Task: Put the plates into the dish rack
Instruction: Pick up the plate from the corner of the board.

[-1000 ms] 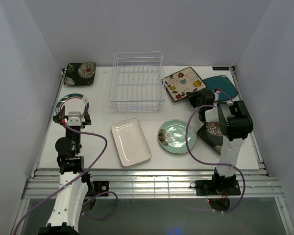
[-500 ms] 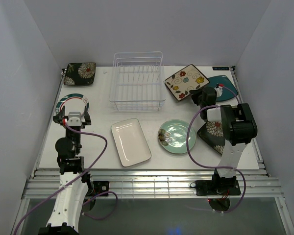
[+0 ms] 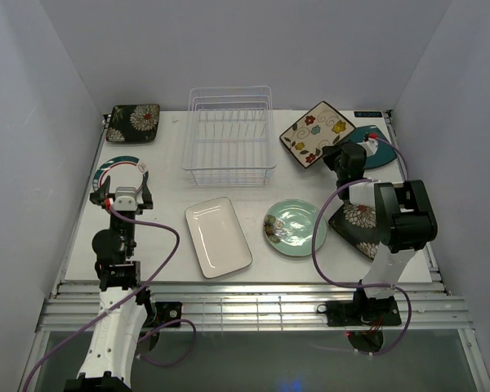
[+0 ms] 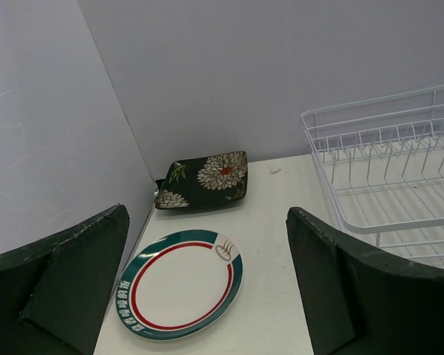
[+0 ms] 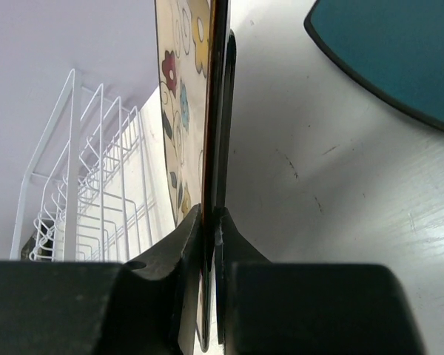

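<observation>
Right gripper [image 3: 335, 155] is clamped tight on the rim of the cream square floral plate [image 3: 313, 132] and holds it at a tilt. That edge grip suits slotting it between upright prongs. The white wire dish rack [image 3: 229, 170] sits just left, no plate in it yet. Left gripper [image 3: 125, 189] hangs wide open, holding nothing, beside the round green-rimmed plate [image 4: 179, 285], plausibly next up.
</observation>
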Motion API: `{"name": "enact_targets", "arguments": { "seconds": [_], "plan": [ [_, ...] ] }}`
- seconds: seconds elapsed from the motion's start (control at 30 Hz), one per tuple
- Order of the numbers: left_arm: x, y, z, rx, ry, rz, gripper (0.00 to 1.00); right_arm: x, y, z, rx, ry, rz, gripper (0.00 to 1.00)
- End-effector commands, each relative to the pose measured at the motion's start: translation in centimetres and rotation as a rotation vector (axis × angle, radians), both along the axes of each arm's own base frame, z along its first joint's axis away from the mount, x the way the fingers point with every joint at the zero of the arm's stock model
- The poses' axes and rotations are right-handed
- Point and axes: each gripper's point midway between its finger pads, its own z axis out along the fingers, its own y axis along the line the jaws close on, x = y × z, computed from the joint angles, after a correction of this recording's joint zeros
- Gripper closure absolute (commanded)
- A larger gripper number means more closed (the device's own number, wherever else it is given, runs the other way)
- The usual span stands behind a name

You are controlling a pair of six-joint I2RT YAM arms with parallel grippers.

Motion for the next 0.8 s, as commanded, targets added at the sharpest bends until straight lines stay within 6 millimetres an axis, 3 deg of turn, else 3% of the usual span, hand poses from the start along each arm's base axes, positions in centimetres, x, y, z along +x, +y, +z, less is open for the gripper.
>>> {"name": "enact_targets", "arguments": {
  "seconds": [0.0, 0.77],
  "plan": [
    [0.0, -0.2, -0.4, 0.008, 0.011, -0.011, 0.02, 0.8, -0.4, 13.6, 0.023, -0.403, -0.025, 0.92],
    [0.1, -0.5, -0.6, 0.013, 0.017, -0.030, 0.02, -1.9, -0.6, 22.9, -0.099, -0.582, -0.013, 0.92]
  ]
}}
